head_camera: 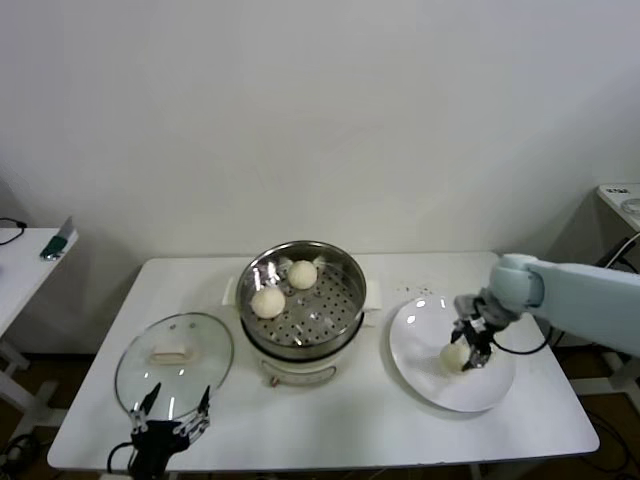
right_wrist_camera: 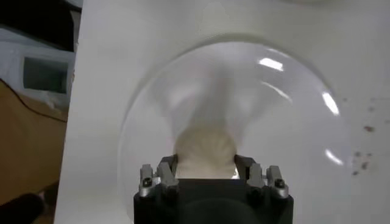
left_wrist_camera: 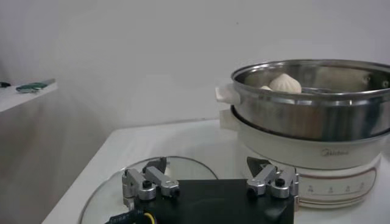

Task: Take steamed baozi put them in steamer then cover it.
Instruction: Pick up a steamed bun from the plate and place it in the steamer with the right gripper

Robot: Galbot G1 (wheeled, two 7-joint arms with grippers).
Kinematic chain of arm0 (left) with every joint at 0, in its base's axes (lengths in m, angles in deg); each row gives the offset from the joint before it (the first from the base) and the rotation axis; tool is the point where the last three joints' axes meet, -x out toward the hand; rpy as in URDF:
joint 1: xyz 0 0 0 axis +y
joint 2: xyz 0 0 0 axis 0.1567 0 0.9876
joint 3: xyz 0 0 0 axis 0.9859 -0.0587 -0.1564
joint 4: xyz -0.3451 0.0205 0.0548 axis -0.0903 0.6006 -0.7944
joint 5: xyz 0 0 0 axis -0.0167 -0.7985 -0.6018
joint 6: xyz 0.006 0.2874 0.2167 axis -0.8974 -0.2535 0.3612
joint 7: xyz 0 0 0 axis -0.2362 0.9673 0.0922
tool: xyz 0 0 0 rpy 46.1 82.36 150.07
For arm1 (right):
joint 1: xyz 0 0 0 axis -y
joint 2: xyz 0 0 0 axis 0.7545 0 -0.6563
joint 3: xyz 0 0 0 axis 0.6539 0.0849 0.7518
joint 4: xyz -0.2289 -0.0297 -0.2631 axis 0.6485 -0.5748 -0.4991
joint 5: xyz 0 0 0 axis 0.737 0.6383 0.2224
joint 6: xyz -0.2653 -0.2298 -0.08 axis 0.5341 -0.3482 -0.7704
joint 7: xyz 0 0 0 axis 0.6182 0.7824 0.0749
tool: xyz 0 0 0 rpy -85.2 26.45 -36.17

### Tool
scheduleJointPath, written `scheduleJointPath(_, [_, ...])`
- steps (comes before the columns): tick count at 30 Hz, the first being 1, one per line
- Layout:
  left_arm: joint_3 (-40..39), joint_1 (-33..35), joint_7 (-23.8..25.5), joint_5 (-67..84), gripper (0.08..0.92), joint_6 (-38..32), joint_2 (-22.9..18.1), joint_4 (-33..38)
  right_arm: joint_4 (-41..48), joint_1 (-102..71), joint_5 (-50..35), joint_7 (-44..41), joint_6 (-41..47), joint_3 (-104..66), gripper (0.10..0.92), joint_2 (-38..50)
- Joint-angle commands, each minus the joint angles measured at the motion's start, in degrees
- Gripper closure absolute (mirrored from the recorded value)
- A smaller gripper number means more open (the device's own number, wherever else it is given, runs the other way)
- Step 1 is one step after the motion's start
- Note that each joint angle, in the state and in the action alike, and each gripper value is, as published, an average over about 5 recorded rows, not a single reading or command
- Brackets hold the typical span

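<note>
The right gripper (head_camera: 470, 350) is clamping a bun (right_wrist_camera: 206, 152) between its fingers on the plate (head_camera: 432, 385), the left gripper (head_camera: 170, 412) is idling open by the lid (head_camera: 175, 352), and too hard a squeeze risks denting the dough or letting it slip short of the steamer (head_camera: 335, 330).

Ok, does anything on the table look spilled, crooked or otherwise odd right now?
Nothing is tipped or broken. The only oddity: small dark specks on the white tabletop beside the flat white plate, like crumbs. The round steel steamer sits upright, and the clear glass lid lies flat.
</note>
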Motion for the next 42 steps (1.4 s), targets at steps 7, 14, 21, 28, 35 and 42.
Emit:
scheduleJointPath(7, [-0.2,0.0,0.1,0.0,0.177,-0.1,0.4,0.1,-3.0,30.6,-0.3,-10.4,-30.2,-3.4,0.38,-24.0])
scheduleJointPath(14, [0.4,-0.1,0.1,0.4,0.177,-0.1,0.7,0.1,-5.5,22.4,8.6,-5.8,-32.3,-6.4,0.381,-34.6])
scheduleJointPath(21, [1.3,-0.5,0.2,1.3,0.177,0.3,0.8,0.1,-2.7,12.9,14.7,-3.1,-32.4,-6.1,0.381,-40.2])
scheduleJointPath(28, [1.5,-0.7,0.2,1.7,0.177,0.5,0.7,0.1,-0.7,5.9,18.8,-1.7,-31.1,-4.6,0.38,-40.7])
scheduleJointPath(35, [1.4,-0.7,0.2,1.6,0.177,0.6,0.6,0.1,2.2,1.4,21.5,-0.2,-29.8,-4.4,0.381,-40.9])
scheduleJointPath(42, [1.5,-0.6,0.2,1.6,0.177,0.5,0.5,0.1,4.1,-0.2,21.8,0.8,-29.2,-4.7,0.38,-41.9])
